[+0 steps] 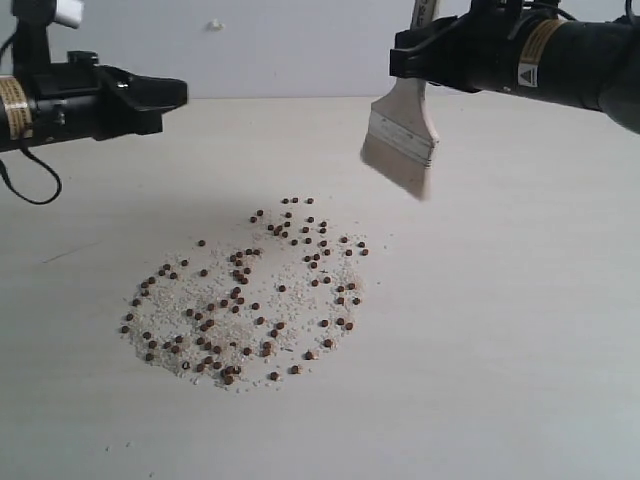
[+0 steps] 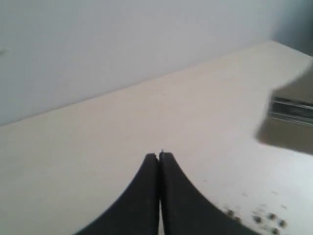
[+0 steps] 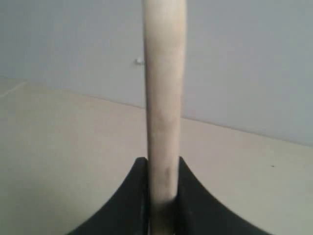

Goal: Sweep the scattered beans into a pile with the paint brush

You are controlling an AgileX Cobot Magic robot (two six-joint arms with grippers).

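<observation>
Reddish-brown beans (image 1: pixel 240 300) mixed with off-white grains lie spread in a wide loose patch on the pale table (image 1: pixel 500 330); no heaped pile shows. The paint brush (image 1: pixel 403 135) hangs bristles down above and to the right of the patch, clear of the table. My right gripper (image 1: pixel 425 45) is shut on its pale wooden handle (image 3: pixel 164 98), which stands between the two black fingers (image 3: pixel 134 196). My left gripper (image 1: pixel 180 92) hovers at the left, above the table, shut with nothing in it; its tips (image 2: pixel 159 155) touch. A few beans (image 2: pixel 266 220) show beside it, and the blurred brush head (image 2: pixel 288 117).
A grey wall (image 1: pixel 280 45) rises behind the table's far edge. A black cable (image 1: pixel 30 185) loops down from the left arm. Bare tabletop lies around the patch on all sides.
</observation>
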